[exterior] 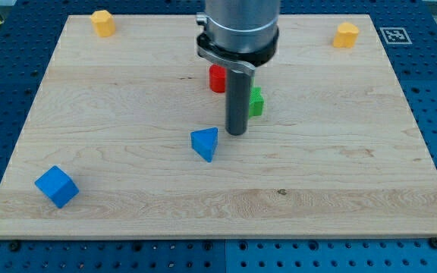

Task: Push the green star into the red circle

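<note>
The green star (256, 101) sits near the middle of the wooden board, partly hidden behind the rod. The red circle (217, 78) lies just up and to the view's left of it, partly hidden under the arm's head. The two blocks are close together; the rod hides whether they touch. My tip (237, 133) rests on the board just below and slightly to the left of the green star, and to the right of a blue triangular block (205, 143).
A blue cube (56, 186) lies at the bottom left. An orange block (103, 23) is at the top left corner and another orange block (347, 35) at the top right. The board (340, 182) lies on a blue perforated table.
</note>
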You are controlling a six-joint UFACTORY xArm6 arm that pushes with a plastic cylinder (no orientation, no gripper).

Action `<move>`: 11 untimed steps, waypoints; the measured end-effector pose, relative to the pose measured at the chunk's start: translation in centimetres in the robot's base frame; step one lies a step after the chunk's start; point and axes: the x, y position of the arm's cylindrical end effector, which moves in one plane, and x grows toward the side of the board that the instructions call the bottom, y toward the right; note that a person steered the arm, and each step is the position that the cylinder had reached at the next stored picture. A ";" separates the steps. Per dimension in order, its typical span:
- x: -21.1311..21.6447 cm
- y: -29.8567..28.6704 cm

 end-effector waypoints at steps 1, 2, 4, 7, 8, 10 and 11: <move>0.0 4.2; -0.4 3.9; -1.1 3.0; -3.9 2.5; -4.7 1.3; -5.0 0.5; -5.0 0.6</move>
